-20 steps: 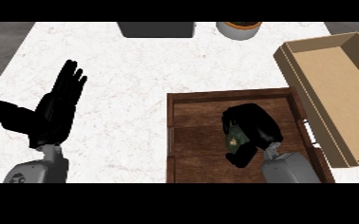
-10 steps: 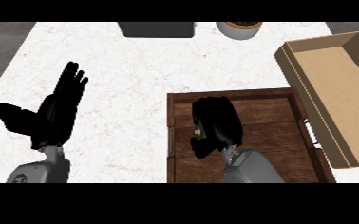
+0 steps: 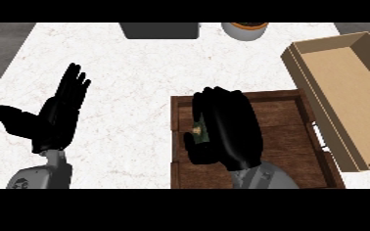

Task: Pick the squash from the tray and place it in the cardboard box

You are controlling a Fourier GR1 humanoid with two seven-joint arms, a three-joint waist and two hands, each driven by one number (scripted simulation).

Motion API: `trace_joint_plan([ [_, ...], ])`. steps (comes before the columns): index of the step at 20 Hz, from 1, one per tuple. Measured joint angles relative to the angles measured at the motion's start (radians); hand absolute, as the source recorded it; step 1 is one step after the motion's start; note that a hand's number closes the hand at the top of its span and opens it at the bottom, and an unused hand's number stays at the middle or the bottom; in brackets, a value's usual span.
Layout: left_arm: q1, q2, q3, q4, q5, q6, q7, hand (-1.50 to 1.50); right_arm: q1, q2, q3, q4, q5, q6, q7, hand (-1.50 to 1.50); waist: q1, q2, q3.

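Counter [image 3: 145, 68]: white top, bearing everything listed.
Tray [image 3: 289, 127]: dark wood, at 5 o'clock; its near edge is cut off.
Box [image 3: 339, 78]: open cardboard, at 3 o'clock, just beside the tray. No squash inside; the right side is cut off.
Right hand [image 3: 227, 127]: over the tray's 9 o'clock half, fingers and thumb apparently curled round the squash.
Left hand [image 3: 57, 115]: at 9 o'clock, spread, fingers up, resting.
Squash [image 3: 198, 131]: within the tray's bounds; only a green sliver shows between thumb and fingers.
Progress: grasp judged made. The rest of the lift already under way, the carry toward 3 o'clock and the release remain.
Hidden: the squash's shape, and whether it clears the tray floor.
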Motion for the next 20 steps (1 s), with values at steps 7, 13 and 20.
trace_joint_plan([
  [7, 0.002, 0.009, 0.007, -0.017, 0.010, -0.008, 0.014, 0.00, -0.098, -0.006, -0.150, -0.134, 0.042, -0.010, 0.155, 1.50, -0.001, 0.000, 0.000],
  [13, -0.008, 0.009, 0.013, -0.017, 0.011, -0.003, 0.018, 0.00, -0.131, -0.070, -0.348, -0.178, 0.001, 0.030, 0.155, 1.50, -0.001, 0.002, 0.000],
  [20, 0.007, -0.013, -0.015, -0.033, -0.010, 0.008, 0.018, 0.00, -0.131, -0.190, -0.575, -0.078, -0.101, 0.012, 0.035, 1.50, 0.003, 0.003, 0.000],
])
